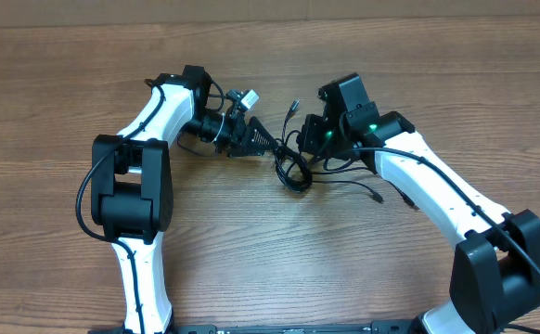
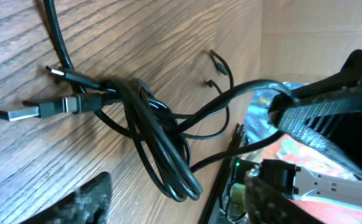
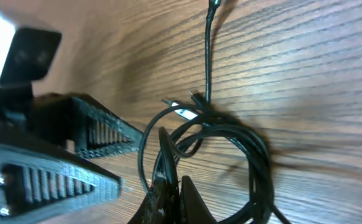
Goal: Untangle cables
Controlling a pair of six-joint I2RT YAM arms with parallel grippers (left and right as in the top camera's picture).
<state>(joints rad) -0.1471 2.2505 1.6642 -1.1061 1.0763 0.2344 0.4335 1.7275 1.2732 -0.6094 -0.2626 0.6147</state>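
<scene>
The cables (image 1: 293, 172) are a knotted bunch of thin black cords held up above the wooden table between my two grippers. In the left wrist view the bunch (image 2: 159, 143) has a silver USB plug (image 2: 19, 113) sticking out to the left. My left gripper (image 1: 268, 144) is open, and its fingers (image 2: 81, 202) stand wide apart beside the bunch's lower loop. My right gripper (image 3: 178, 194) is shut on one strand that rises from the cables (image 3: 231, 140). From the left wrist camera, the right gripper (image 2: 277, 111) holds that strand just right of the knot.
Loose plug ends trail away from the bunch, one toward the back (image 1: 295, 105) and one toward the front right (image 1: 378, 197). The left arm's ribbed fingers (image 3: 100, 130) fill the left side of the right wrist view. Thicker arm wires run along both white arms.
</scene>
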